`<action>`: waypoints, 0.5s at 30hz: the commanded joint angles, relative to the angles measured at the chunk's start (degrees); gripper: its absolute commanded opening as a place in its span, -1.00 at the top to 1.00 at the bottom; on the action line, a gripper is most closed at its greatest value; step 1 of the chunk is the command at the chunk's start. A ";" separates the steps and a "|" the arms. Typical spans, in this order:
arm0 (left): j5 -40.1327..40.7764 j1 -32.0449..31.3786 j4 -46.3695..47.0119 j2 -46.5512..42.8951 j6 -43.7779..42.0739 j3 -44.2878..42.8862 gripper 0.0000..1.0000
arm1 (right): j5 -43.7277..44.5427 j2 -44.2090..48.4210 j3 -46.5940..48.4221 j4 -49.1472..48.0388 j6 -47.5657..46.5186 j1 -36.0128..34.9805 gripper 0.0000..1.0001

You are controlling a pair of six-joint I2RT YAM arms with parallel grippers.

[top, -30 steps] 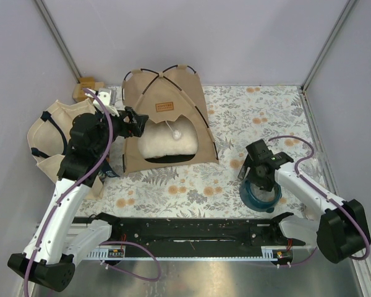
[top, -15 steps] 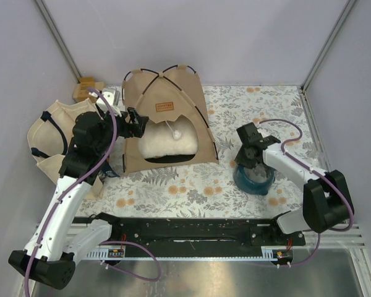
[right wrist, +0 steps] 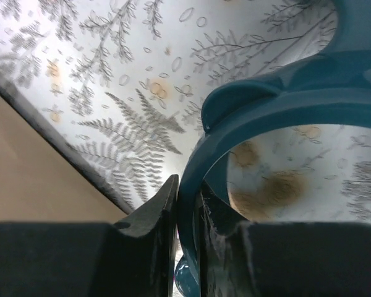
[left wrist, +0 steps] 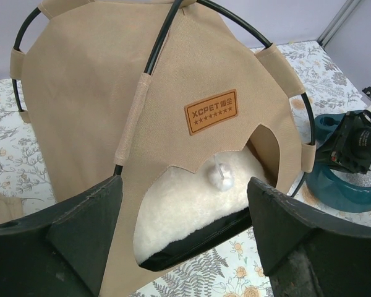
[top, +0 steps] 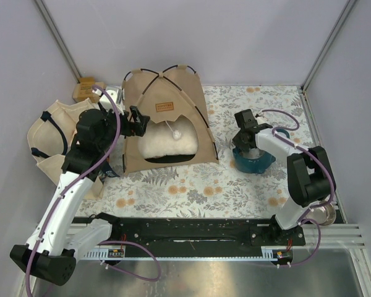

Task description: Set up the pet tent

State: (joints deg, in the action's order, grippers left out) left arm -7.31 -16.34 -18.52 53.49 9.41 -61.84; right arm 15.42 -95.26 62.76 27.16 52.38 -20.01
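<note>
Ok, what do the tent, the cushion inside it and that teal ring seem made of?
The pet tent looks like matte tan woven canvas, with stitched seams. The cushion inside appears to be cream fleece or faux fur, going by its fuzzy nap. The teal ring seems hard and glossy, perhaps plastic or glazed ceramic: highlights run along its smooth rim.

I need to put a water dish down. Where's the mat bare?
Bare: the front strip of the mat between the pet tent and the black rail, and the far right corner beyond the teal ring. Crowded: the gap between tent and tote bag, filled by the left tool.
</note>
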 commanded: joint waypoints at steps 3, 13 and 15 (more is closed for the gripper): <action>0.81 -0.01 1.21 0.38 -1.06 -2.93 -0.70 | -1.00 -1.15 -3.16 -13.34 12.64 0.67 0.64; 1.86 -0.01 1.03 0.56 -1.67 -2.93 -0.71 | -1.27 2.88 -6.08 -17.86 18.38 1.29 -0.32; 1.86 -0.01 0.95 0.38 -1.76 -3.02 -0.71 | -0.57 4.55 -4.41 -13.04 17.06 1.29 -0.49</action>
State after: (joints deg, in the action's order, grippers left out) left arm -6.59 -16.34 -19.66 53.89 8.56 -62.04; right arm 13.82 -95.70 55.46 10.31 68.93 -19.07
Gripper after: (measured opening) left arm 0.852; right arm 0.678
